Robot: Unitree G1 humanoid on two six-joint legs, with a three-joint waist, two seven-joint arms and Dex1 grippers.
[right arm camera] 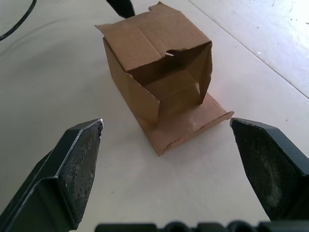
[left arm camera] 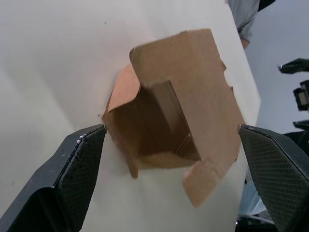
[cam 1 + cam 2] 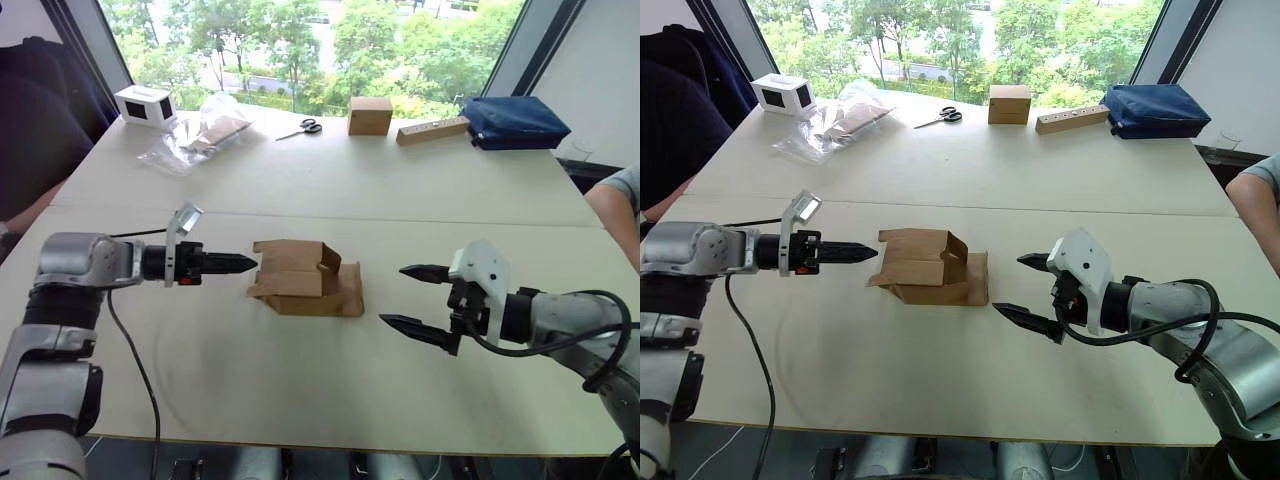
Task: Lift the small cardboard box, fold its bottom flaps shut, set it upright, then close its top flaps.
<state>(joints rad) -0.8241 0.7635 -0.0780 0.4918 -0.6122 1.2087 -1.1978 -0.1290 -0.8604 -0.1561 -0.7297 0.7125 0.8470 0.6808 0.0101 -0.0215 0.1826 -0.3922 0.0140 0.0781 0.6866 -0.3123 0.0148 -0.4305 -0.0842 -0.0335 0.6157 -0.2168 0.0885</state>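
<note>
The small cardboard box [image 3: 305, 278] lies on its side in the middle of the white table [image 3: 330, 180], with its flaps hanging loose at both ends. One open end faces my left gripper [image 3: 240, 264], whose tips hover just off the box's left flaps; the left wrist view shows its fingers [image 2: 77, 164] spread wide, so it is open. My right gripper [image 3: 412, 298] is open a short way to the right of the box and touches nothing. In the right wrist view the box [image 1: 159, 72] shows its hollow inside, with one flap flat on the table.
Along the far edge stand a squarer brown box [image 3: 370, 115], a long tan bar [image 3: 432, 130], a blue bag [image 3: 515, 122], scissors [image 3: 301, 128], clear plastic bags [image 3: 195, 138] and a white device [image 3: 146, 106]. A person's arm [image 3: 615, 210] rests at the right edge.
</note>
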